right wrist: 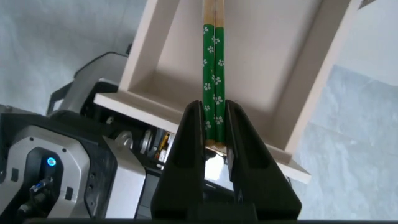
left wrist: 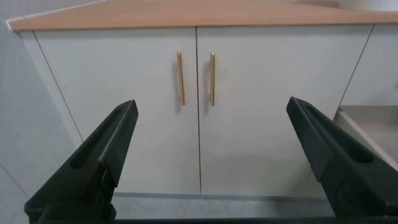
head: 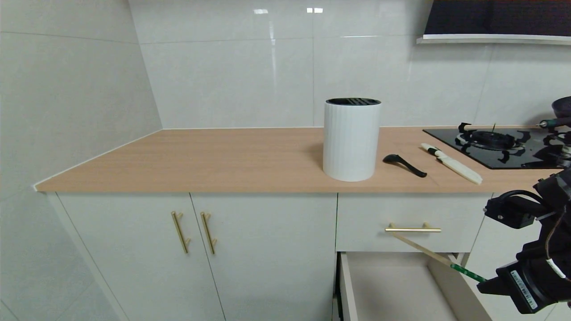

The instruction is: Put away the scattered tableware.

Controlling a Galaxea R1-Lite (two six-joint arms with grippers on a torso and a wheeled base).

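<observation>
Right gripper (right wrist: 214, 109) of the robot is closed tight on a pair of chopsticks (right wrist: 213, 56), clamping them near their green, flower-patterned ends while the bare wooden lengths reach out over an open drawer (head: 347, 285) low in the white kitchen unit. Seen from the head camera, the chopsticks slant up from the gripper at the lower right, and their far tips cross in front of the gold handle (head: 412, 229) of the shut drawer just above. From the right wrist camera, the two sticks lie side by side, touching, with the pale inside of the pulled-out drawer behind them.

Left gripper (left wrist: 211, 107) hangs with its two dark fingers spread wide and nothing between them, facing a pair of white cabinet doors (left wrist: 261, 112) whose slim gold handles (left wrist: 181, 78) stand upright on either side of the seam.

On the wooden surface (head: 200, 160) above, more tableware lies out. A tall white ribbed holder (head: 351, 139) with a black slotted top stands upright near the front edge. Just to its right a black spoon (head: 403, 164) lies flat, and beside that, apart from it, a knife (head: 451, 162) with a pale blade rests at an angle, handle toward the wall. A black gas hob (head: 493, 145) is set into the surface at the far right, near the knife.
</observation>
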